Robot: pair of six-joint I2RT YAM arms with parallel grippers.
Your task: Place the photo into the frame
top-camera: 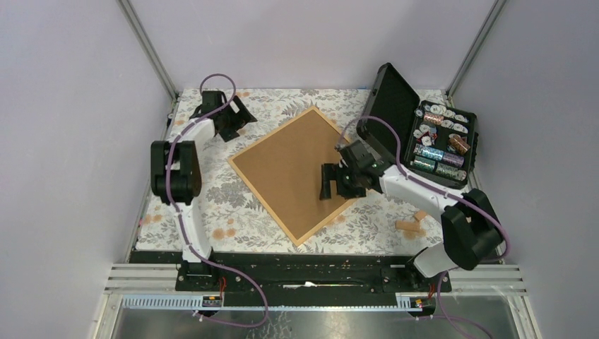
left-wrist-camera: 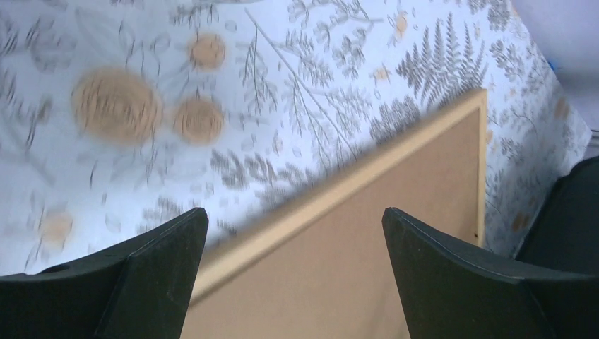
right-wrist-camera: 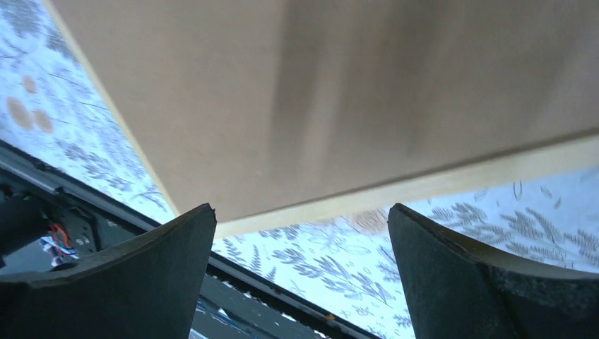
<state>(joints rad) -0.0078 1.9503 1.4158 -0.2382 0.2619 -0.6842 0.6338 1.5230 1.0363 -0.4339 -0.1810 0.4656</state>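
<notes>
Over the frame [top-camera: 282,162], at its right edge | right gripper [top-camera: 329,182] is hovering, jaws fully spread, gripping nothing | left gripper [top-camera: 237,120] is hanging beyond frame's far-left side, jaws fully spread, empty | frame is lying flat, brown back up.

Left wrist: whole view blurred. The light-wood rectangular picture frame [left-wrist-camera: 339,192] and its plain brown backing board [left-wrist-camera: 332,282] run off the bottom edge, partly behind the black fingers [left-wrist-camera: 148,275] of the left gripper [left-wrist-camera: 293,215]. Right wrist: same frame and board cut by the top and right edges, board surface smeared. Top: right gripper [top-camera: 333,182] covers part of the frame's right-hand edge. Anything under the board is hidden. Small shiny rolls [top-camera: 441,145] in the open black hard case [top-camera: 387,106]: too small to identify.
</notes>
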